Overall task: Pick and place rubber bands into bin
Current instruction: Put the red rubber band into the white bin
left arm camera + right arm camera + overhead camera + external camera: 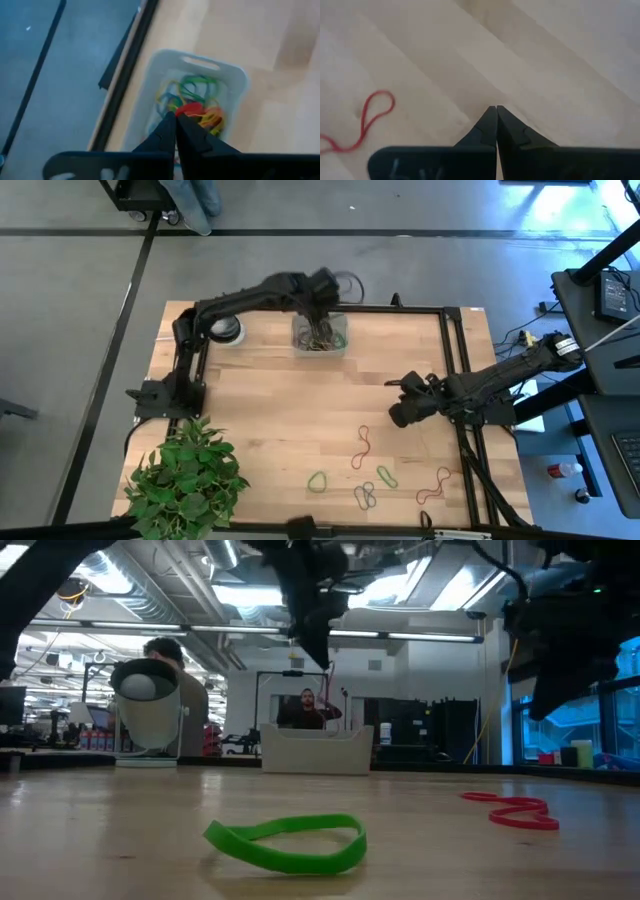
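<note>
The clear bin [320, 337] stands at the table's far edge with several coloured rubber bands [197, 102] inside. My left gripper [176, 116] hangs over it, shut on a red band [328, 685]. More bands lie flat on the near right of the table: red [362, 448], green [318, 480], green [387, 475], tan [365, 497] and red [435, 485]. My right gripper [496, 108] is shut and empty, above bare wood right of centre [400, 408]. The red band [367, 120] lies off to its side. My left gripper pinches a red rubber band [189, 108] between its two shut fingers, which point down from above. The band hangs slack below the fingertips as a thin strand [327, 690], lifted clear, above the bin's open top [318, 735].
A white lamp-like device sits left of the bin. A green plant [185, 480] fills the near left corner. A black frame rail [455, 370] runs along the table's right side. In the low view a green band [285, 843] lies nearest the camera.
</note>
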